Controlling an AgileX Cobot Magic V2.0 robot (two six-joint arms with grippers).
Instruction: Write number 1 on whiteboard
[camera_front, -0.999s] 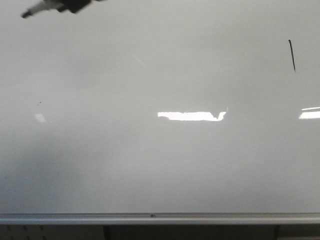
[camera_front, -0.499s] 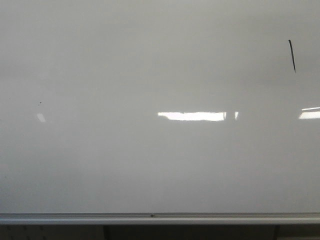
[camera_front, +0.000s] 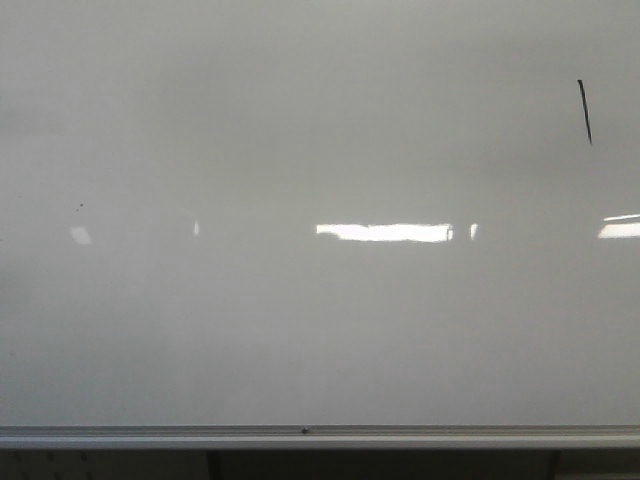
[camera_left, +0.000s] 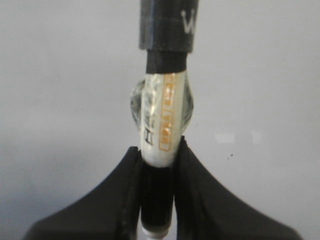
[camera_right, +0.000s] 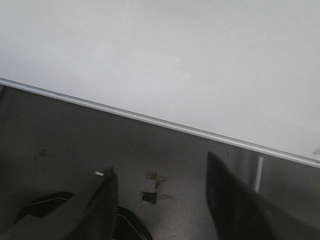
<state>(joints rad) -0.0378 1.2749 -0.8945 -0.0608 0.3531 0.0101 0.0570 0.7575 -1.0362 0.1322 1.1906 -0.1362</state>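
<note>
The whiteboard (camera_front: 320, 320) fills the front view, glossy white-grey with a silver bottom rail (camera_front: 320, 436). The number 1 (camera_front: 584, 110) is a short thin black slanted stroke at its upper right. Neither gripper shows in the front view. In the left wrist view my left gripper (camera_left: 159, 160) is shut on a marker (camera_left: 162, 120) with a white labelled barrel and a black cap end, held in front of the board (camera_left: 60, 75). In the right wrist view my right gripper (camera_right: 160, 175) is open and empty, below the board (camera_right: 175, 45) and its rail (camera_right: 165, 124).
A tiny dark speck (camera_front: 81, 206) sits on the board's left. Bright light reflections (camera_front: 385, 232) lie across its middle. Under the rail is a dark grey floor (camera_right: 75, 145) with a scrap of tape (camera_right: 154, 186).
One second ago the marker tip and the left gripper showed at the front view's top left corner. They have since left that view. The stroke is unchanged.
</note>
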